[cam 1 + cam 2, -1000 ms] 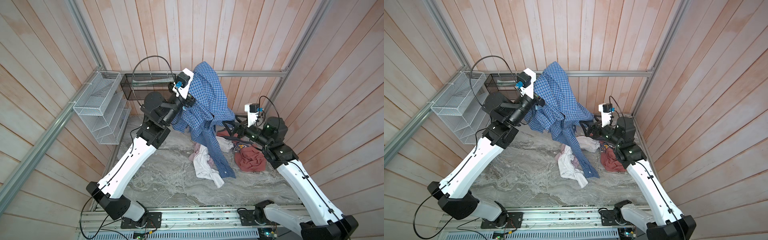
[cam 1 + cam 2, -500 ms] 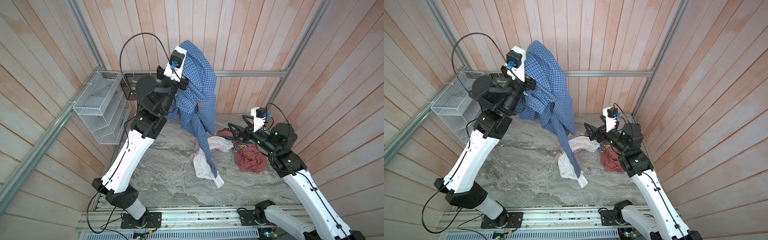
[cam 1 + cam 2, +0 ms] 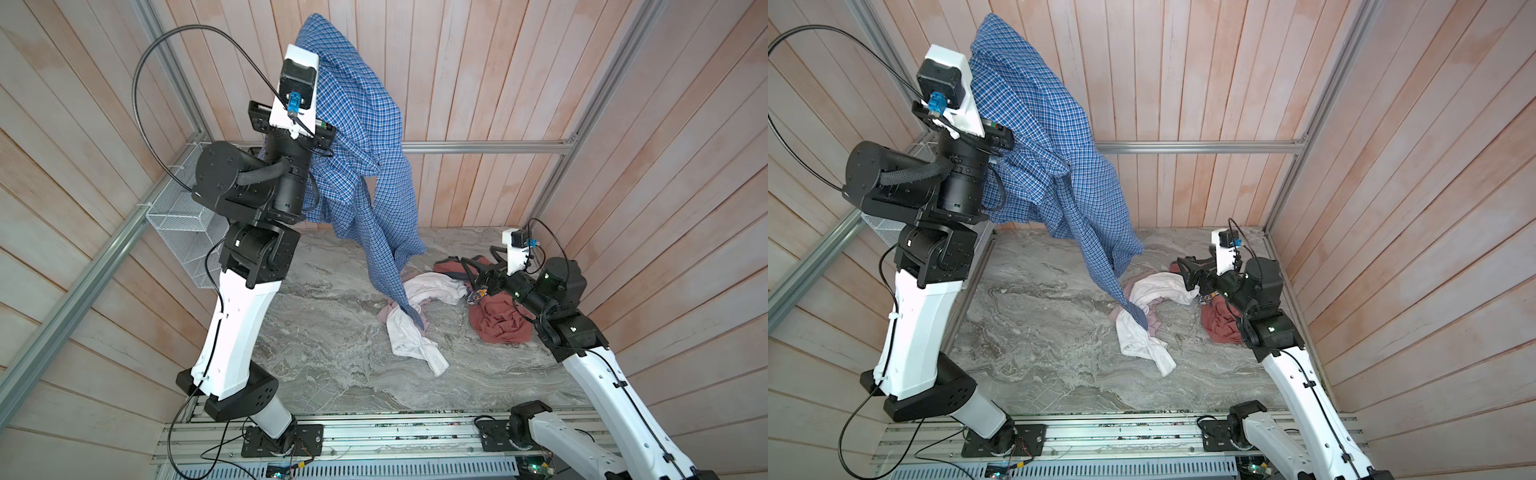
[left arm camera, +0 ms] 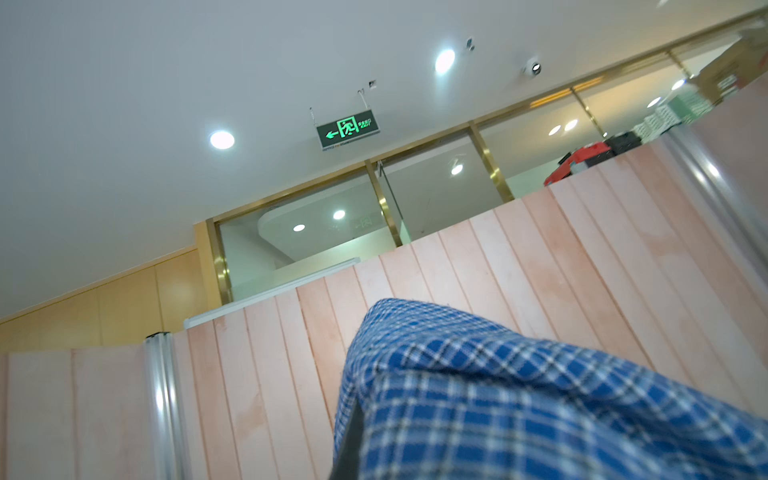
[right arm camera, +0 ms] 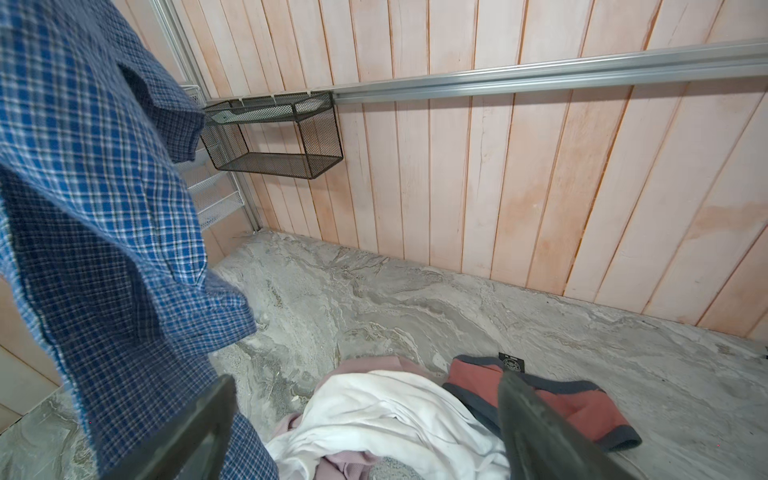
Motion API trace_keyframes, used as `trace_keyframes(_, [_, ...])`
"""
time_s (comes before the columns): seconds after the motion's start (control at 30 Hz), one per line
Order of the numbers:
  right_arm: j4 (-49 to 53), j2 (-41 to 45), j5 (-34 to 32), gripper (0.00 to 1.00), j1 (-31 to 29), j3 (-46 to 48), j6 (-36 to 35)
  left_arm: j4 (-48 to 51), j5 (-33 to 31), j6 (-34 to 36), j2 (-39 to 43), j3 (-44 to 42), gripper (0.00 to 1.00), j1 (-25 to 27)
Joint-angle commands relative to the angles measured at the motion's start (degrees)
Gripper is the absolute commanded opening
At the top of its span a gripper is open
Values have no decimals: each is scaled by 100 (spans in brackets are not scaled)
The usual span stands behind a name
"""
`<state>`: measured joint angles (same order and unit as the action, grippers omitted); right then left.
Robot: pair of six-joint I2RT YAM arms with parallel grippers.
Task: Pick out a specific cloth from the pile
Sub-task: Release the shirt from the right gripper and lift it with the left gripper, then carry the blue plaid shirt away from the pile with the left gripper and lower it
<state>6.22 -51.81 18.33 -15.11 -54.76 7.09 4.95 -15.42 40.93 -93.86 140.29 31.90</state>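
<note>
Spreading wide and empty over the heap of soft garments (image 3: 436, 286): right gripper (image 5: 365, 380). Expect drag on the plain white garment (image 3: 411, 349) from the trailing sleeve, seemingly touching it, of the large blue-and-white checked woven shirt (image 3: 365, 124), pinched high in the clenched left gripper (image 4: 351, 432). Beneath, grey marbled tabletop (image 3: 324, 365); behind, white wire basket (image 3: 178, 232), pink plank walls (image 3: 478, 83).

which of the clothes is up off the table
The blue checked shirt, hanging high in the air. The white garment, pink cloth and rust-red garment all lie on the table.
</note>
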Motion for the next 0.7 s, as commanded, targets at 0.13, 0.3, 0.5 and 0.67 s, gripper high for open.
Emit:
trace_keyframes(0.13, [-129, 81, 4, 98, 27, 309, 169, -337, -591, 478, 477, -786, 0, -809])
trace_keyframes(0.3, [-135, 110, -11, 98, 26, 413, 187, -229, -336, 107, 650, -1255, 0, -1229])
trace_keyframes(0.5, [-125, 175, -13, 98, 26, 515, 196, -146, -22, -251, 813, -1852, 0, -1389])
trace_keyframes(0.67, [-58, 211, 22, 98, 26, 553, 187, -332, 17, -536, 1003, -2714, 0, -1682])
